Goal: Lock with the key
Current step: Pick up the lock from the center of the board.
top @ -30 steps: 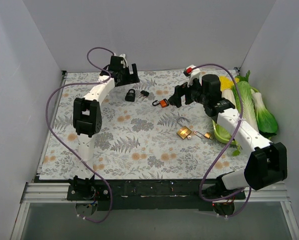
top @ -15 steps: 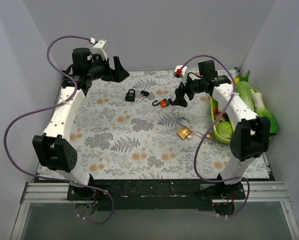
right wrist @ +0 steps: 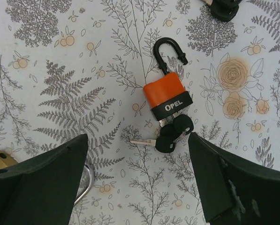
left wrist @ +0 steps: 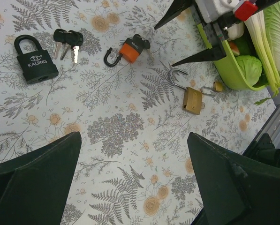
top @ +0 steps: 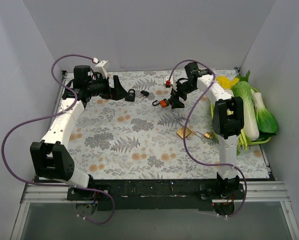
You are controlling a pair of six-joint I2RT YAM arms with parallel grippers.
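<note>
An orange padlock [right wrist: 168, 96] lies on the patterned cloth with its shackle open and black-headed keys [right wrist: 175, 133] in its base. It also shows in the top view [top: 163, 103] and the left wrist view [left wrist: 129, 49]. My right gripper [right wrist: 140, 187] is open and empty, hovering just above and beside it [top: 175, 99]. A black padlock [left wrist: 35, 60], shut, lies next to its black keys [left wrist: 67, 40]. A brass padlock [left wrist: 192, 99] lies with its shackle open. My left gripper [top: 115, 88] is open and empty, just left of the black padlock [top: 130, 95].
A small brass padlock [left wrist: 215, 87] lies near a green bowl [left wrist: 229, 70] of vegetables at the right. Bok choy [top: 249, 105] lies along the right edge. Grey walls enclose the table on three sides.
Both arms swung, the left rising and the right coming down. The left gripper rose to beside the black padlock. The right gripper came down over the orange padlock. No lock or key has moved.
</note>
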